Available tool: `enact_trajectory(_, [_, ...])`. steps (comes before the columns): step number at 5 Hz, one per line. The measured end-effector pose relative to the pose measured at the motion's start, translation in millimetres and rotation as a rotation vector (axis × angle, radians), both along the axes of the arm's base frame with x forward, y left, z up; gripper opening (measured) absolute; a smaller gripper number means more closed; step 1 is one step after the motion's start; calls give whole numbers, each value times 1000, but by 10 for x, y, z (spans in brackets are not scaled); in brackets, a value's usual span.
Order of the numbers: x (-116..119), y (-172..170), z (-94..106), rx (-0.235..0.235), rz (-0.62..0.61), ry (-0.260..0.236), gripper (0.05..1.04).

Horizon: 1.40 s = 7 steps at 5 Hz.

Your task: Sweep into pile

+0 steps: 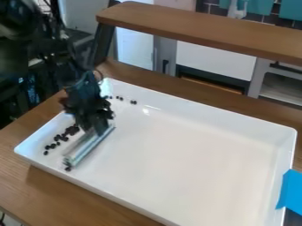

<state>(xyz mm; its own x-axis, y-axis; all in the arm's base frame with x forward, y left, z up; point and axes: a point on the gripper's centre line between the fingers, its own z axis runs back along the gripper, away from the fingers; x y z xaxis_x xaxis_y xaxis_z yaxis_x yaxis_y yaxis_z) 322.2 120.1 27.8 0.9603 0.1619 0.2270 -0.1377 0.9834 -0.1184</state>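
Observation:
My gripper point(93, 126) hangs over the left part of the white tray point(194, 154), holding a long pale, partly see-through sweeping tool point(88, 145) low against the tray's floor. Dark small pieces point(62, 137) lie scattered along the tray's left side, just left of the tool. A dark piece point(68, 168) is at the tool's near end. Several more pieces point(119, 98) are spread near the tray's back left corner, behind the gripper.
The tray stands on a wooden table point(35, 190) with raised rims all round. A raised wooden shelf point(200, 31) runs along the back. Blue tape point(290, 192) sticks to the tray's right rim.

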Motion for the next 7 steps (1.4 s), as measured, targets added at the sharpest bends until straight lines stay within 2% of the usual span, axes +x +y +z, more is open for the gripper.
enact_trajectory(2, [-114, 451, 31, 8, -4, 17, 339])
enact_trajectory(3, [-192, 414, 45, -73, -14, 32, 339])
enact_trajectory(4, [-97, 306, 233, -194, 34, 32, 339])
enact_trajectory(5, [-2, 64, 360, -267, 56, 60, 339])
enact_trajectory(6, [17, -214, 477, -263, 40, 47, 339])
enact_trajectory(7, [-87, -414, 290, -254, 28, 67, 339])
